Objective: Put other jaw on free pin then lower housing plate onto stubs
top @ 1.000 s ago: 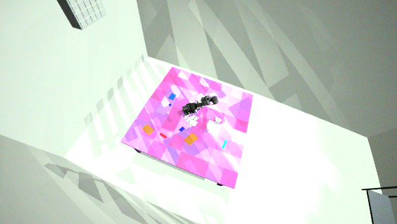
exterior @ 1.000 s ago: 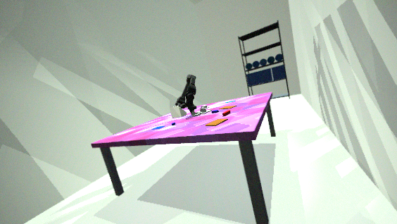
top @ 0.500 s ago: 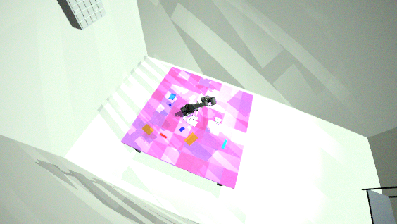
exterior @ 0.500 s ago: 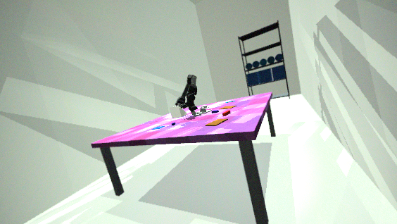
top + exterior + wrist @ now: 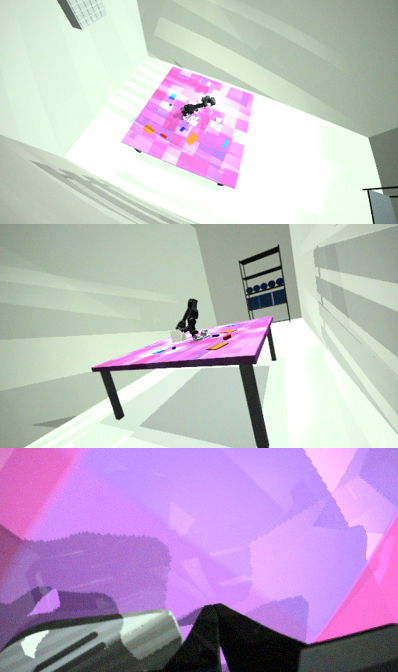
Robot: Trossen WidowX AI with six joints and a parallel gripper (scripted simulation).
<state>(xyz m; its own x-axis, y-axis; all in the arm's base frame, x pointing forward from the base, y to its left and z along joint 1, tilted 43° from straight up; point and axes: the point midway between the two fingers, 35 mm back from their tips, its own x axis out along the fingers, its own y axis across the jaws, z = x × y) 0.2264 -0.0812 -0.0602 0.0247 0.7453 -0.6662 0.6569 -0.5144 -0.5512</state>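
My gripper [image 5: 183,114] [image 5: 195,337] [image 5: 213,612] is shut, its black fingertips together with nothing visible between them. It is low over the table, beside a whitish-grey assembly [image 5: 193,120] [image 5: 202,337]. Jaws, pins, gear teeth and stubs are too small to tell apart there. A second pale piece [image 5: 218,120] [image 5: 204,332] lies farther from the gripper; I cannot tell whether it is the housing plate. In the wrist view a grey slotted part [image 5: 100,638] fills the lower left close to the fingers; what it is and whether it touches them is unclear.
On the pink patchwork table [image 5: 192,160] [image 5: 176,363] lie orange pads [image 5: 191,139] [image 5: 148,129] [image 5: 216,346], a red piece [image 5: 163,135] [image 5: 226,337], a dark blue block [image 5: 182,129] [image 5: 215,335] and a cyan strip [image 5: 225,144]. A white box [image 5: 177,336] stands near the arm.
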